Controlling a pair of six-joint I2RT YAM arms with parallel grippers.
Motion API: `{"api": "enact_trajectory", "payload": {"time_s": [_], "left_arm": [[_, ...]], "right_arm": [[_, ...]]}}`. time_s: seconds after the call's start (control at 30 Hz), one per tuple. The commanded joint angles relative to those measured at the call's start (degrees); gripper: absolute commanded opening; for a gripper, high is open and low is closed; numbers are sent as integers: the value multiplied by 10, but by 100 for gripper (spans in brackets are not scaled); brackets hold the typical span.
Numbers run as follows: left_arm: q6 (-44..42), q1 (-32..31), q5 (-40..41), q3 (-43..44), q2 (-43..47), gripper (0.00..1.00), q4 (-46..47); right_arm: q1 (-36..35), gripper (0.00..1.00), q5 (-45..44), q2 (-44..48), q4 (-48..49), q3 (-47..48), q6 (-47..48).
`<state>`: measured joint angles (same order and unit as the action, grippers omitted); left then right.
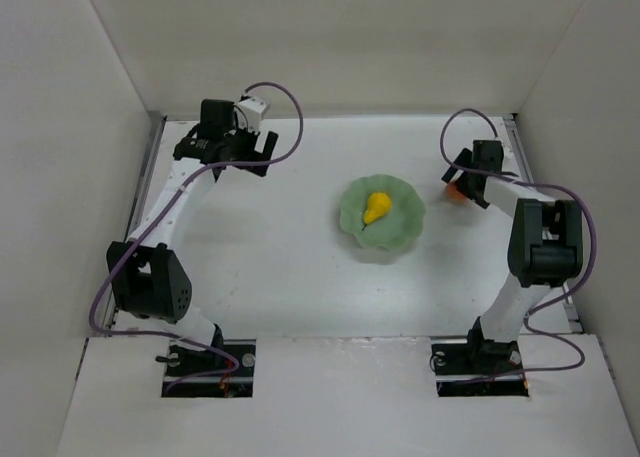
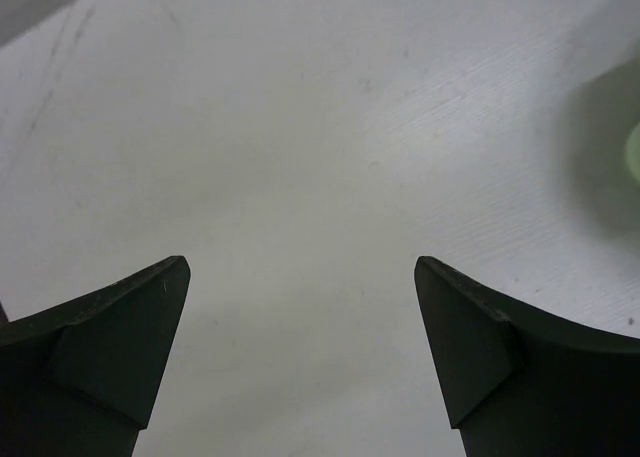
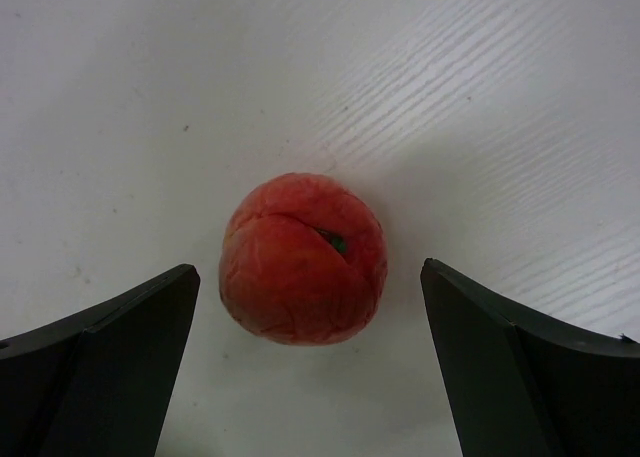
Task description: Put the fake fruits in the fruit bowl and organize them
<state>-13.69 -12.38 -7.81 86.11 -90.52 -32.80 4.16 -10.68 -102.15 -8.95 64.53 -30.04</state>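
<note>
The pale green scalloped fruit bowl stands right of the table's middle with the yellow pear lying inside it. The red-orange peach rests on the table to the right of the bowl; only a sliver of it shows in the top view beside the right arm. My right gripper is open, its fingers on either side of the peach and apart from it. My left gripper is open and empty over bare table at the far left. An edge of the bowl shows at the right border of the left wrist view.
White walls enclose the table on the left, back and right. The left arm reaches to the far left corner. Purple cables loop off both arms.
</note>
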Motion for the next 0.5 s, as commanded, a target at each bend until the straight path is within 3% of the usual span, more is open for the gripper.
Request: {"api": "enact_trajectory", "payload": {"time_s": [0.0,0.03,0.1,0.13,0.17,0.2,0.33,0.47], "left_arm": [[17,28,-7,-38,42,100,0],[15,35,-5,-50,51,100,3],[10,44,1,-66,64,100,5],[9,49,3,-73,69,100,5],[9,52,3,-79,73,100,5],[9,57,3,-85,75,100,5],[19,62,-1,-108,83,100,5],[19,58,-2,-125,93,100,5]], "right_arm": [[-4,100,-4,-25,-7,33,-22],[-6,100,-6,-28,-9,35,-23],[-7,90,-8,-28,-3,31,-26],[-8,84,-13,-27,1,28,-26],[-9,70,-18,-25,5,26,-23],[-10,62,-21,-24,12,24,-19],[-17,40,-23,-17,24,18,8],[-36,35,-37,19,25,3,40]]}}
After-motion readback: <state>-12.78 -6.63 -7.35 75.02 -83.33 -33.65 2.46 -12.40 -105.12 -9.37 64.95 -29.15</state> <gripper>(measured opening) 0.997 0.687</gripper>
